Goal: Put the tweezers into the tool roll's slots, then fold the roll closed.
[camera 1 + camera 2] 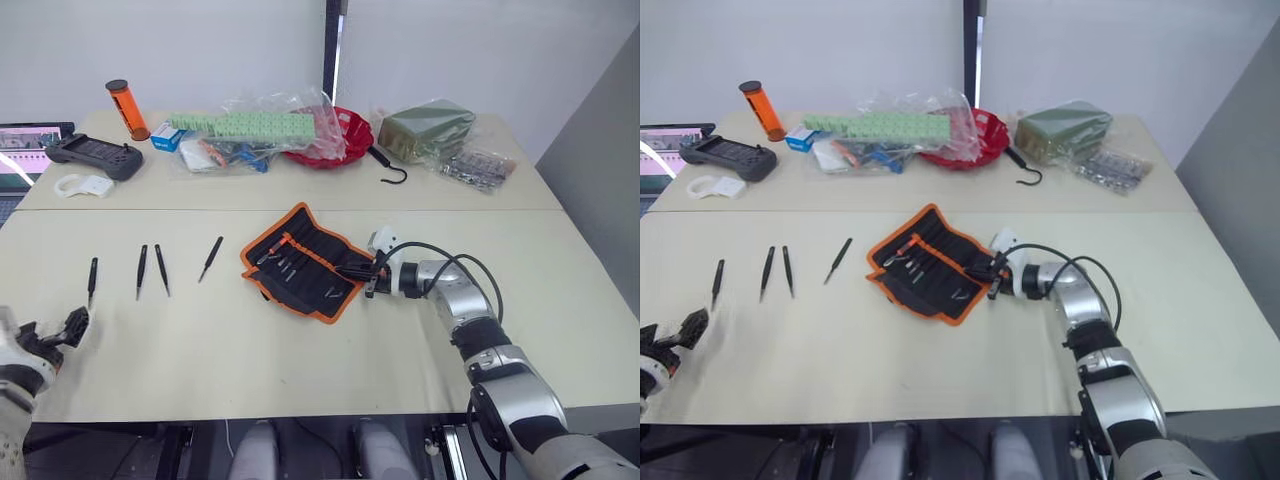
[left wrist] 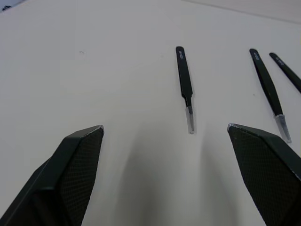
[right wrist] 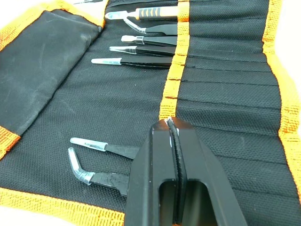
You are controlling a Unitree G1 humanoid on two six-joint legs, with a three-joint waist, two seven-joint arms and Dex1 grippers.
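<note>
My left gripper (image 1: 62, 330) hangs low at the table's (image 1: 300, 350) near-left edge, fingers spread wide, holding nothing. Left wrist view: 1 tweezer (image 2: 185, 84) lies on the table between the 2 fingers (image 2: 70, 169), not touching them.

4 tweezers (image 1: 150, 268) lie loose on the table left of the roll (image 1: 305, 262), apart from one another: 1 just ahead of the left gripper, then 2 near each other, then 1 nearest the roll.

The roll lies open and flat mid-table, turned at an angle, orange piping all round, orange strip down the middle. Several tools sit in its slots (image 3: 221, 70): 1 with an orange grip, 4 black ones beside it, then 2 more near the other end, 1 of them bent-tipped.

My right gripper (image 1: 368, 272) is at the roll's right edge, fingers pressed together, nothing visible between them. Right wrist view puts its tip over the orange strip (image 3: 172, 80).

Back table: clutter, well apart from the roll.
</note>
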